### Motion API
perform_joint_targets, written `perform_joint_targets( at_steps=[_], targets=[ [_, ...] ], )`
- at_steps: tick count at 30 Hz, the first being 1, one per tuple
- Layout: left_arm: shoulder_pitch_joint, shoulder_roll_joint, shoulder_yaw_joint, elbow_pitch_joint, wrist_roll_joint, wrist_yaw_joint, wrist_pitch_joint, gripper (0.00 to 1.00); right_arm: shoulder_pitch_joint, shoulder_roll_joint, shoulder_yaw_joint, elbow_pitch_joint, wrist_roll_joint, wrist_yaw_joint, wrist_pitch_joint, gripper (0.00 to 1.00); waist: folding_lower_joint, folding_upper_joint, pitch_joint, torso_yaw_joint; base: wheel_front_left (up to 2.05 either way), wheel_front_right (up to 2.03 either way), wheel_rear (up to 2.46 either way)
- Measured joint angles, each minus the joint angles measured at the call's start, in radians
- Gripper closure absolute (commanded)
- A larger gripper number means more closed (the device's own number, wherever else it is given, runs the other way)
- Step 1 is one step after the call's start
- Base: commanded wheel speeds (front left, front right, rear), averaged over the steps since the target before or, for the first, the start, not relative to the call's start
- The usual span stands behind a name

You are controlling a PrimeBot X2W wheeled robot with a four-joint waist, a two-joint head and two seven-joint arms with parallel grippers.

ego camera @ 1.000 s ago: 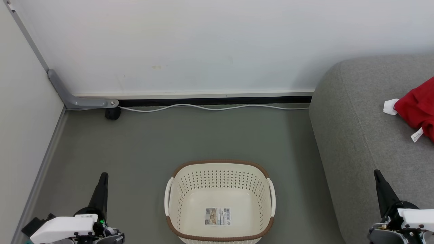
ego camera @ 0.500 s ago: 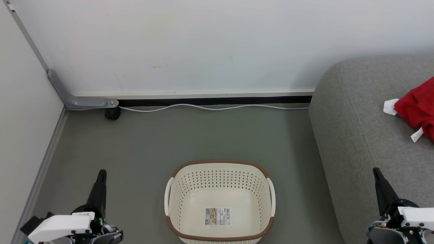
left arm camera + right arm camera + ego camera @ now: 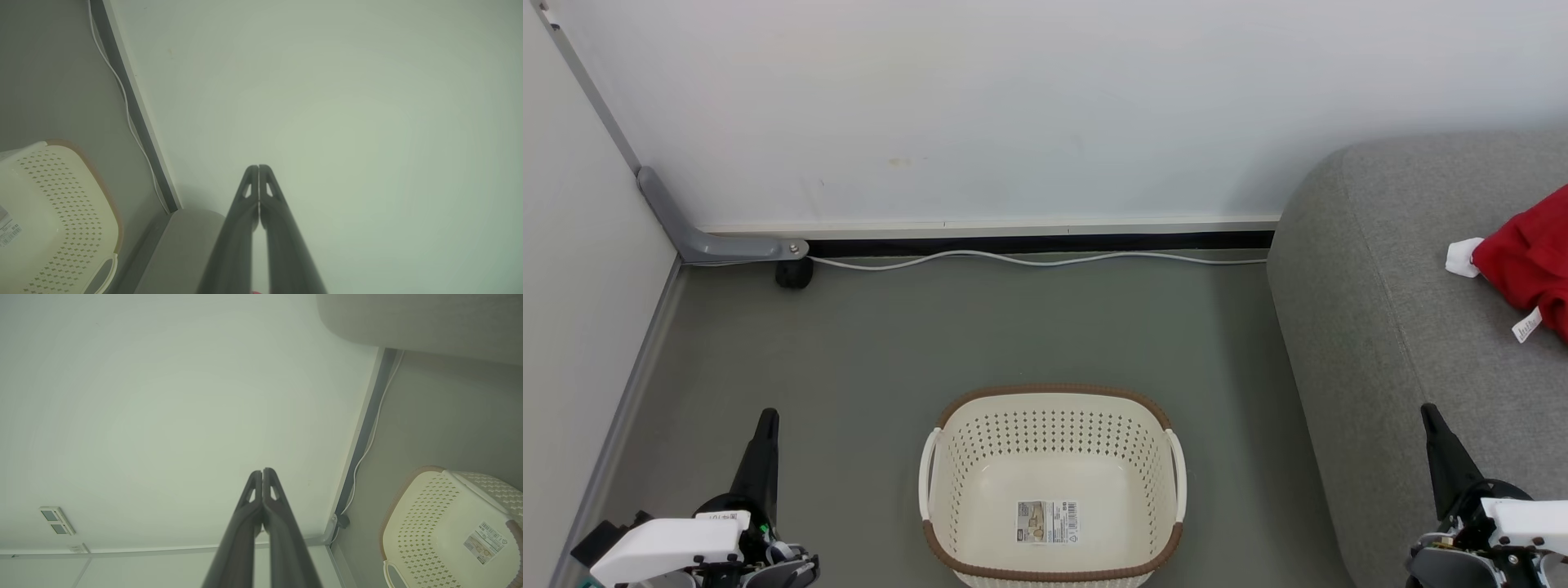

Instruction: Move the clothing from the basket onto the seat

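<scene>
The cream basket [image 3: 1143, 441] with a brown rim stands on the floor at bottom centre, holding nothing but a label sticker [image 3: 1046, 522]. Red clothing [image 3: 1531, 261] with white trim lies on the grey seat [image 3: 1388, 327] at the right edge. My left gripper [image 3: 766, 418] is shut at lower left, left of the basket. My right gripper [image 3: 1427, 412] is shut at lower right, over the seat's front. In the left wrist view my fingers [image 3: 258, 168] are pressed together, the basket [image 3: 45, 204] at left. The right wrist view shows shut fingers [image 3: 262, 473] and the basket [image 3: 433, 514].
A white wall runs along the back with a white cable [image 3: 1029, 260] on the floor below it. A grey metal bracket [image 3: 711, 243] and a small black wheel [image 3: 794, 273] sit in the left corner. Grey floor surrounds the basket.
My left gripper has risen slightly in the head view; my right gripper has hardly moved. Basket and clothing have not moved.
</scene>
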Motion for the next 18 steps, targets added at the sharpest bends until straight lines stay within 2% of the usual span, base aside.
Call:
perform_joint_targets(
  at_steps=[18],
  targets=[
    [0.000, -0.003, 0.006, 0.000, 0.000, 0.000, 0.004, 1.00, 0.000, 0.000, 0.000, 0.000, 0.000, 0.000, 0.000, 1.00, 0.0000, 0.0000, 0.000, 0.000, 0.00, 0.00, 0.00]
  ],
)
